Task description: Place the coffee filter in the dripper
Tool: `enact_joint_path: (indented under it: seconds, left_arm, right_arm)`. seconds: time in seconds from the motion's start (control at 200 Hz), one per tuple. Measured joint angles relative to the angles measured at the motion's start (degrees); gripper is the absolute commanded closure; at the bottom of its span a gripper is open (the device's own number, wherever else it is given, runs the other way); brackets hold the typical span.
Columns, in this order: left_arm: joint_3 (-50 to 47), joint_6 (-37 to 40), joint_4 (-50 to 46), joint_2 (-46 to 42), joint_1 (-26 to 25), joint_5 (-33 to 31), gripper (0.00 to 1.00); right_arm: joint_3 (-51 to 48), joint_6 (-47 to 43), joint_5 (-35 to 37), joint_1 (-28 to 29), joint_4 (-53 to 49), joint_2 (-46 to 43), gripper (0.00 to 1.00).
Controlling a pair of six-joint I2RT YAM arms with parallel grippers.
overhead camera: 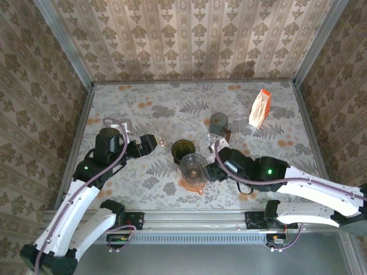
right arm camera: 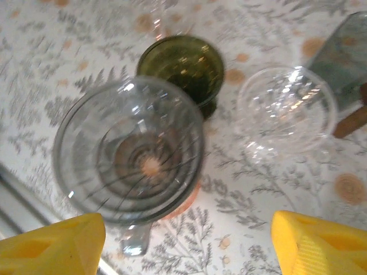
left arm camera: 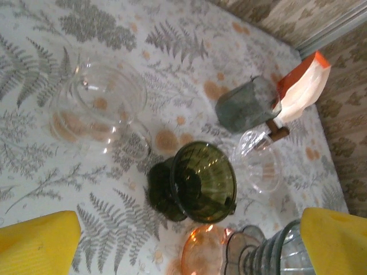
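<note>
Floral tabletop (overhead camera: 143,109), glass dripper (overhead camera: 193,165), unreadable filter packet (overhead camera: 259,109)

Lab test booth: wallpapered panels (overhead camera: 195,34), aluminium frame (overhead camera: 64,40).

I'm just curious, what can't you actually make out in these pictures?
- Right wrist view: the ribbed glass dripper is blurred, so whether a thin paper lies inside is unclear.
- Left wrist view: the orange saucer is cut off by the bottom edge.
- Left wrist view: the grey cup hides part of the white-and-orange packet.
- Top view: that packet is too small to read.
</note>
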Motion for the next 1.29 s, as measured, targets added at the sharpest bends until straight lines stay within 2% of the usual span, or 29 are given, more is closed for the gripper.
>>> enact_joint_path:
  seconds: [0.205, 0.355, 0.495, 0.615, 0.725, 0.845, 1.055, 1.295]
  left_arm:
    - [-6.12, -4.59, 7.45, -5.05, 4.92, 1.95, 0.00]
    - [-8.20, -8.96, 15.37, -3.26, 10.36, 10.54, 0.00]
    - [-10.21, -15.17, 24.85, 0.35, 12.44, 17.94, 0.00]
    - [-13.53, -22.18, 36.33, 3.28, 14.62, 21.84, 0.01]
    - [-16.26, -26.91, 44.11, 6.27, 15.74, 23.58, 0.07]
    - [-14.51, -25.64, 42.75, 8.39, 15.98, 24.79, 0.13]
    - [-8.96, -17.22, 33.07, 7.61, 15.08, 23.47, 0.13]
    - [-8.68, -11.78, 26.91, 6.71, 14.51, 21.29, 0.13]
  right_arm:
    - [1.09, -0.28, 0.33, -15.06, 1.92, 0.94, 0.33]
    - [2.32, 0.22, -1.38, -27.89, 3.89, 3.63, 0.36]
    - [3.48, 2.34, -3.23, -37.88, 6.23, 7.85, 0.50]
    - [4.35, 4.28, -4.22, -43.54, 8.17, 12.76, 0.59]
    - [5.99, 5.46, -4.17, -47.06, 9.55, 18.32, 0.66]
    - [9.42, 6.25, -3.93, -50.27, 10.97, 24.83, 0.70]
    - [18.49, 6.21, -2.08, -53.99, 11.06, 35.87, 0.77]
    - [28.63, 5.79, 0.20, -56.52, 9.86, 44.76, 0.80]
